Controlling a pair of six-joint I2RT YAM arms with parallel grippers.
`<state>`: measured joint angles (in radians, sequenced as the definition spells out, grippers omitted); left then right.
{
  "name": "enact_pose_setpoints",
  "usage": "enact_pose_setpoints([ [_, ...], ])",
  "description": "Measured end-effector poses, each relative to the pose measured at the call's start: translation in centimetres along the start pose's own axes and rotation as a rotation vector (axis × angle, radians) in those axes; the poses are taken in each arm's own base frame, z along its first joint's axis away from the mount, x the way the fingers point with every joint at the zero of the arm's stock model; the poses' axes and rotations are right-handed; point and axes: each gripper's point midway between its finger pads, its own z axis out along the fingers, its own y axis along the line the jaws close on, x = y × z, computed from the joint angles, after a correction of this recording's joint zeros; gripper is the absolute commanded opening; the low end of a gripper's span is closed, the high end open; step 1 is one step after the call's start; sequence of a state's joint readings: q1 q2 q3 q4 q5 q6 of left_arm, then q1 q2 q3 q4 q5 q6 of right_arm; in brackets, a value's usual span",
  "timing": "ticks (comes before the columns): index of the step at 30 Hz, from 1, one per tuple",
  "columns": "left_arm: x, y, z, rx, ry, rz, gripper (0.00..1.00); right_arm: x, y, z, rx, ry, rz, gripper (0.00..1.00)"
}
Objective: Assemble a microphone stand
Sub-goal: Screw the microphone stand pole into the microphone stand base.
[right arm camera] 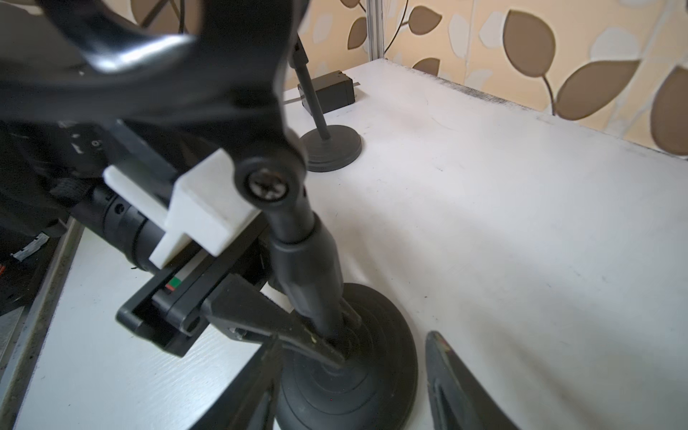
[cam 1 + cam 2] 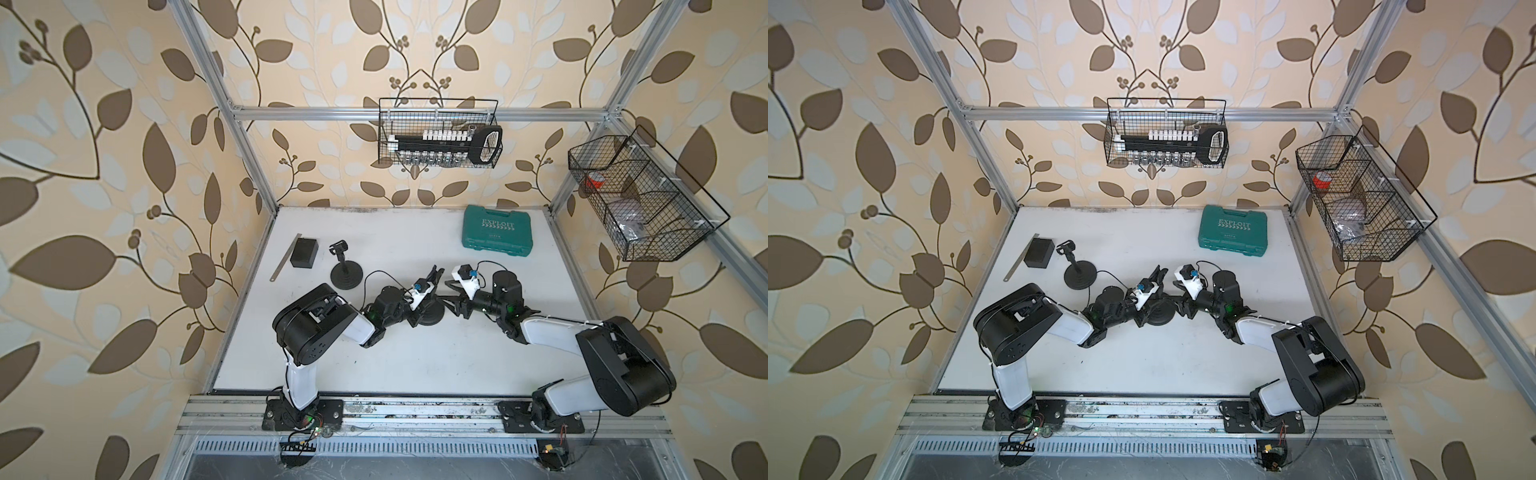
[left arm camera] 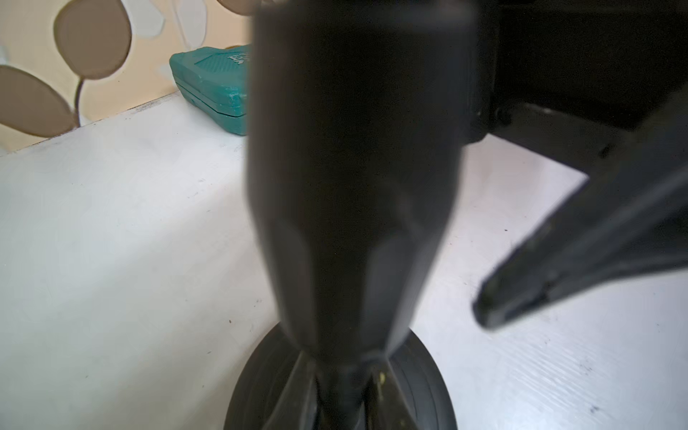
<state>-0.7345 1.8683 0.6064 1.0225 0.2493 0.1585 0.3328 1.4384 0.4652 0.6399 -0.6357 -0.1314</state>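
Observation:
A black microphone stand stands mid-table: round base, upright pole and a clip on top. My left gripper is shut on the pole's foot, just above the base. My right gripper is open, with one finger on each side of the base and touching nothing. One right fingertip shows beside the pole in the left wrist view. In both top views the arms cover much of the base.
A second black stand with a clip stands at the back left. Next to it lie a black box and a metal ruler. A green tool case lies at the back right. Wire baskets hang on the frame.

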Motion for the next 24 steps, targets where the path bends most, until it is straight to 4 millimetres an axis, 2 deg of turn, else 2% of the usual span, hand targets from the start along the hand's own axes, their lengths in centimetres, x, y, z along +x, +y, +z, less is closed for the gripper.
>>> enact_pose_setpoints([
  [4, 0.0, 0.0, 0.0, 0.0, 0.0, 0.0, 0.19, -0.3, 1.0, -0.1, -0.069, 0.008, -0.02, 0.56],
  [8, 0.0, 0.0, 0.0, 0.0, 0.0, -0.001, 0.19, -1.7, 1.6, 0.1, -0.134, 0.001, -0.059, 0.56],
  [13, 0.0, 0.0, 0.0, 0.0, -0.005, -0.001, 0.19, -3.1, 1.6, 0.6, -0.171, -0.013, -0.086, 0.58],
  [20, 0.0, 0.0, 0.1, -0.001, -0.007, -0.002, 0.18, -2.5, 0.9, 1.9, -0.196, 0.02, -0.057, 0.58],
  [24, 0.0, 0.0, 0.1, -0.001, -0.007, -0.002, 0.18, -1.9, 0.9, 2.4, -0.212, 0.032, -0.038, 0.51],
])
